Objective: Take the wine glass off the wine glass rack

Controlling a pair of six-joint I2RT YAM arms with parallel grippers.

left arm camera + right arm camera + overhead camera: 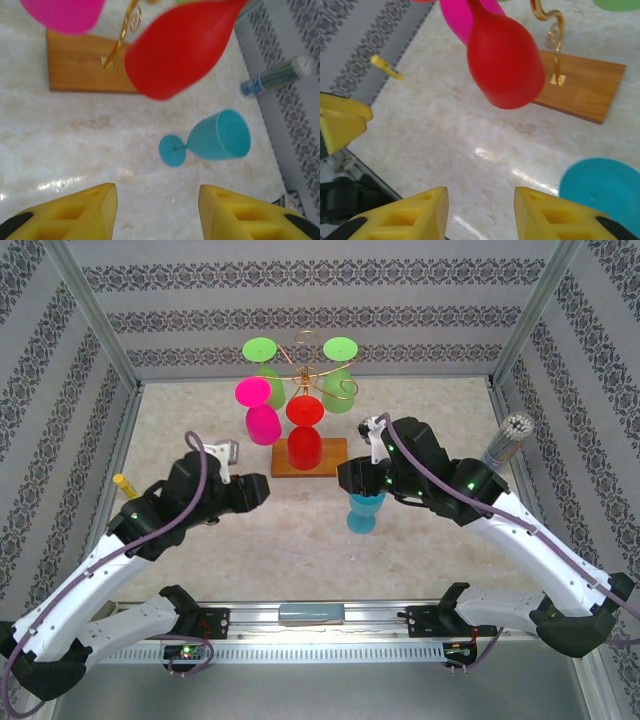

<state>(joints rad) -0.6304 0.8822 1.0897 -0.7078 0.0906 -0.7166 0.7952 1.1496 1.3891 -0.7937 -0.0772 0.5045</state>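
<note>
top view, rack: the wine glass rack [333, 455] sits toward the back of the table [250, 550]. Four plastic glasses hang bowl-down on it: two green wine glasses [340, 380], a pink wine glass [260, 418] and a red wine glass [304, 438].
top view, progress: a teal wine glass [365, 510] is on the table in front of the rack and apart from it. I'd call that one off, with four left if they all have to go.
top view, claws: the left claw [255, 488] and right claw [350, 476] hover near the front of the wooden base. The right one is just above the teal wine glass.
left wrist view: the left claw [157, 210] is partway spread with nothing between the fingers. The red wine glass [180, 50] hangs ahead.
right wrist view: the right claw [480, 212] is also partway apart and empty, facing the red wine glass [505, 60].
writing: nothing readable anywhere, and the tube of sticks [277, 77] by the wall is too blurry to read.
</note>
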